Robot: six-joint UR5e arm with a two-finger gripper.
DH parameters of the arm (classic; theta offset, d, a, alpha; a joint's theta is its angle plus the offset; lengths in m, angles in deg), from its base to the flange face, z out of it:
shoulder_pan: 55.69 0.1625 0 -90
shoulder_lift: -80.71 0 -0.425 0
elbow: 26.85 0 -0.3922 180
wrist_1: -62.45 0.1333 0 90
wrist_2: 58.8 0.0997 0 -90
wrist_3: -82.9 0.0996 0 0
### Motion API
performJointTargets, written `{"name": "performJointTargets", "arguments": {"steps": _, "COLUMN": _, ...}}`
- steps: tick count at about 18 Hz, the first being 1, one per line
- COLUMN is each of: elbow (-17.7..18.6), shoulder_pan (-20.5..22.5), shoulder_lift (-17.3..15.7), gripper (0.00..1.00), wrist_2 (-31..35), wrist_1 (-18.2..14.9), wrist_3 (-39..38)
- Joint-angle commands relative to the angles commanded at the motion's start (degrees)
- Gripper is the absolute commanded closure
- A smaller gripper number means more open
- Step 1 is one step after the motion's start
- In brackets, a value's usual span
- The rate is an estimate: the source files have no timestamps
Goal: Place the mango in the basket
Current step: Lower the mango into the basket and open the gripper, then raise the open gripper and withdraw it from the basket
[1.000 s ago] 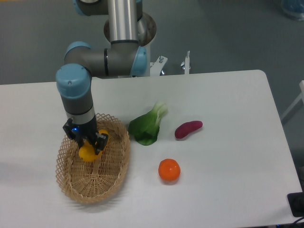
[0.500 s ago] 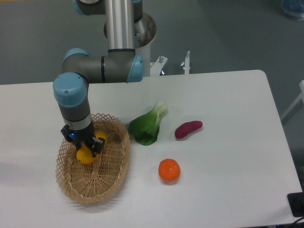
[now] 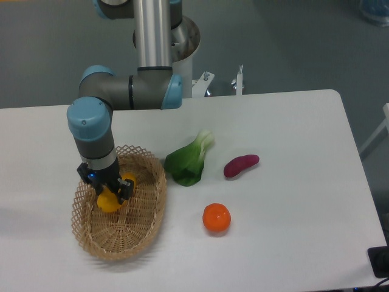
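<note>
Woven tan wicker forms the basket (image 3: 143, 210), an oval bowl with a lacy open-weave rim, lying at the lower left of the frame on the table (image 3: 292, 134). Inside its upper part we see the mango (image 3: 111, 198), smooth and yellow-orange, with a second patch of the same yellow showing just right of the black fingers. The gripper (image 3: 109, 192) points straight down into the basket and its two fingers are pinched on the mango; we cannot tell whether the fruit touches the basket floor.

Above the gripper we note the arm (image 3: 94, 131), built of grey cylinders with matte light-blue caps at the joints, and a polished metal column rising to the top edge of the frame.

Right of the basket, near the middle of the frame, lies a leafy green vegetable (image 3: 187, 162) with a pale stalk end pointing up and right. Further right we find a glossy purple oblong vegetable (image 3: 240, 165), slightly curved. Below these two, an orange (image 3: 216, 218) sits apart from both, round and finely dimpled.

The table is matte white with a rounded far-right corner. Beyond it we see a dull grey floor, and a dark object (image 3: 379, 261) at the lower right edge.
</note>
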Motion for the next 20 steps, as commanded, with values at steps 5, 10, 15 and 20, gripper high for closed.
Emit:
{"name": "performJointTargets", "arguments": {"steps": 5, "elbow": -0.87, "shoulder_pan": 0.09, "shoulder_lift": -0.53, "gripper": 0.0, "wrist_2": 0.0, "wrist_1": -0.09, "wrist_3": 0.18}}
{"name": "performJointTargets", "arguments": {"steps": 10, "elbow": -2.29, "shoulder_pan": 1.84, "shoulder_lift": -1.57, "gripper": 0.0, "wrist_2": 0.35, "wrist_1": -0.96, "wrist_3": 3.15}}
{"name": "performJointTargets", "arguments": {"steps": 15, "elbow": -2.64, "shoulder_pan": 5.09, "shoulder_lift": -2.54, "gripper": 0.0, "wrist_2": 0.44, "wrist_1": -1.05, "wrist_3": 6.4}}
{"name": "performJointTargets", "arguments": {"steps": 20, "elbow": -2.2, "shoulder_pan": 6.94, "shoulder_lift": -3.69, "gripper": 0.0, "wrist_2": 0.44, "wrist_1": -2.45, "wrist_3": 9.93}}
